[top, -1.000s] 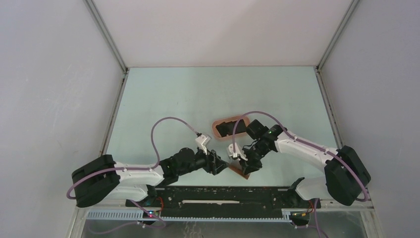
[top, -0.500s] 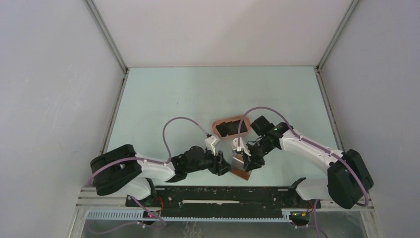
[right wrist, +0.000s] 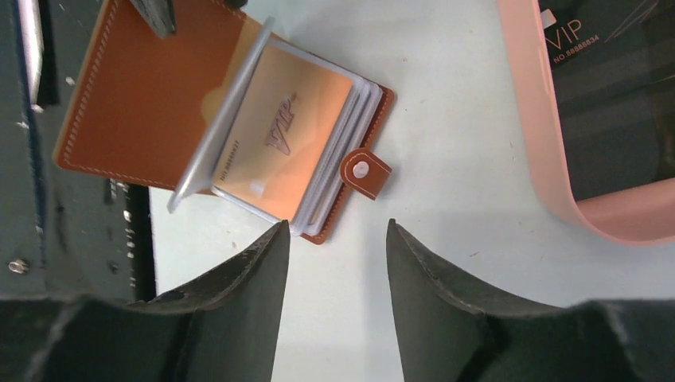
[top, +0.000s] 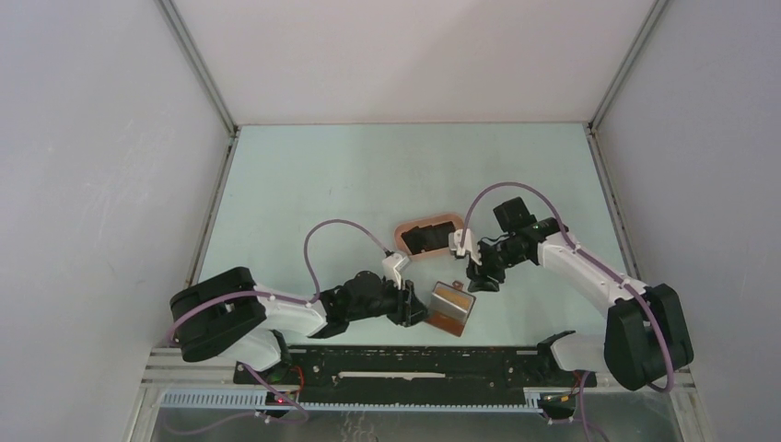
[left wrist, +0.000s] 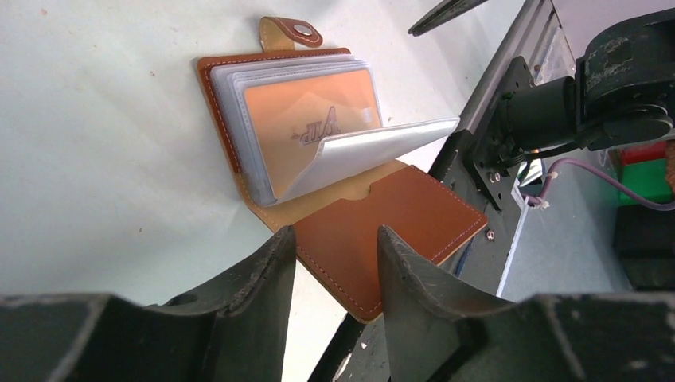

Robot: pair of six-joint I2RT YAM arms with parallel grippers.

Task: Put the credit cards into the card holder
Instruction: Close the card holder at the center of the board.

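Top external view: the card holder (top: 451, 308) is seen lying open on the table (top: 368, 175) by the near edge, just right of the left gripper (left wrist: 336, 239). A tan card (left wrist: 306, 119) is housed in one of its clear pockets, and one sleeve (left wrist: 374, 151) is raised above that card. Farther back, several black cards are held in the pink tray (top: 401, 241). The left gripper is spread, with the holder's brown cover seen past its fingers and nothing pinched. The right gripper (right wrist: 336, 231) is likewise spread and empty, hung over bare table between holder and tray. Half a second ago it was down on the holder; it has since been drawn back toward the tray. The left arm is hardly shifted since then.
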